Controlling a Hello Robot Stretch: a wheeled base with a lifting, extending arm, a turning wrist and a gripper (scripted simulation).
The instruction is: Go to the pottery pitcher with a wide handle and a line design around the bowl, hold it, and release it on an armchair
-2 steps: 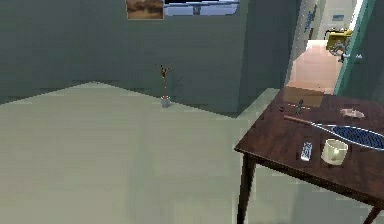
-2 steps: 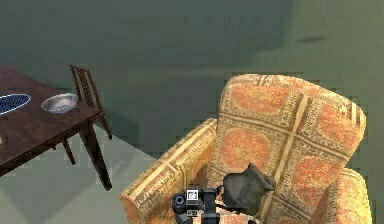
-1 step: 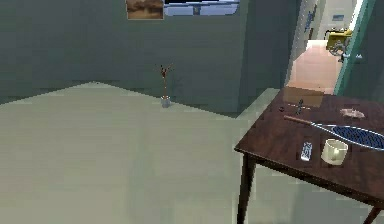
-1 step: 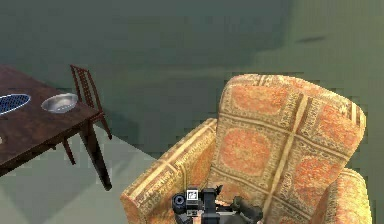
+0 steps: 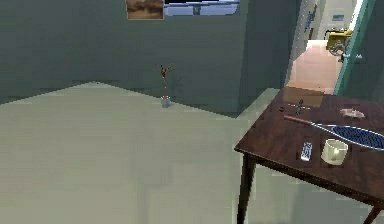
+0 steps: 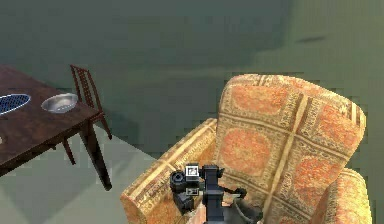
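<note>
At the patterned armchair (image 6: 275, 125), our gripper (image 6: 183, 194) shows against the upholstery of its near side. With that fabric behind it, we cannot tell how the fingers stand or whether they carry anything, so the pitcher's whereabouts are unclear to us. We judge pottery stiff, weighty and breakable, best taken by its wide handle. The armchair's lower part is cut off.
</note>
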